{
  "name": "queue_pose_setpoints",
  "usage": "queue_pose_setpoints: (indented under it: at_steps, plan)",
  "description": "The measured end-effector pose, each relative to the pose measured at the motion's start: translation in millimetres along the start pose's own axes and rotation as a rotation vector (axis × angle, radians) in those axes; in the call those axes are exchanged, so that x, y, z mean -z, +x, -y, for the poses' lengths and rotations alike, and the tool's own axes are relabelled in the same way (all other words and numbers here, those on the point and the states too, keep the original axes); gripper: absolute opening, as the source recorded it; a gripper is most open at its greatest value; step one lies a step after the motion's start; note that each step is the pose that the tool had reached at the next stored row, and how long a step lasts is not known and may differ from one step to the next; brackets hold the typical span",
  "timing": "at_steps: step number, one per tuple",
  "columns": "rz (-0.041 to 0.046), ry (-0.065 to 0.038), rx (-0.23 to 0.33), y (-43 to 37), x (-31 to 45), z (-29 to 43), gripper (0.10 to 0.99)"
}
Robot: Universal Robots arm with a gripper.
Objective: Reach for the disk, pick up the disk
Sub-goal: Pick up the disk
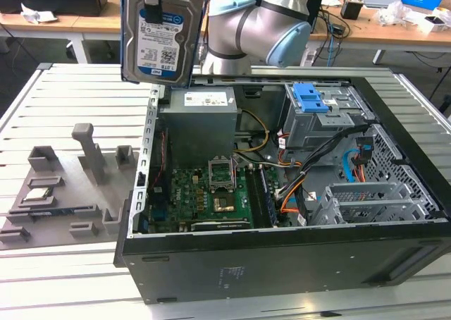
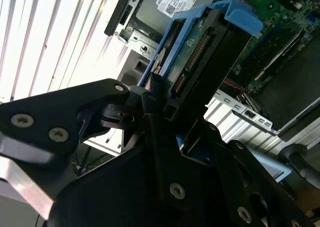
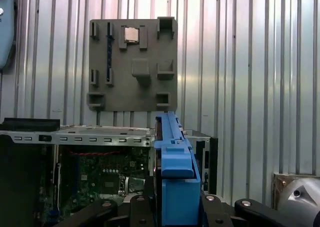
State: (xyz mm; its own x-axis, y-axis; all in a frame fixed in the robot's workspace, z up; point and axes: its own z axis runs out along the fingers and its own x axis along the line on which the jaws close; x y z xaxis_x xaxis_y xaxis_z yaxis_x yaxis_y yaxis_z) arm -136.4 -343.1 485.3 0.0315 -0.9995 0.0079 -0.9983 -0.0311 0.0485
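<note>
Arm [image 1: 262,25] reaches over the open computer case [image 1: 282,267] on the bench [image 1: 70,87]. End effector [image 1: 152,4] is clamped narrow on the disk [image 1: 163,45], which hangs upright in the air above the power supply [image 1: 199,126].

You're looking at the disk [image 3: 175,162] edge-on, its blue rail facing the camera. The gripper [image 3: 176,212] is clamping it, black fingers [image 3: 142,212] pressing in on both sides. Beyond it, the open computer case [image 3: 30,132] is showing its green motherboard [image 3: 95,172]. A grey fixture tray [image 3: 132,82] is lying on the ribbed metal table [image 3: 250,62], carrying a small chip [image 3: 131,34].
</note>
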Motion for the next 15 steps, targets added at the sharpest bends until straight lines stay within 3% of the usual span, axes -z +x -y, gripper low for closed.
queue_pose_setpoints:
  at_steps: [3, 10, 15]
  plan:
    - [0.0, -0.001, 0.0, 0.6, 0.9, 18.3, 0.365]
    - [0.0, -0.002, 0.0, 1.4, 2.1, 44.2, 0.365]
    - [0.0001, -0.003, 0.0, 2.2, 3.4, 69.2, 0.365]
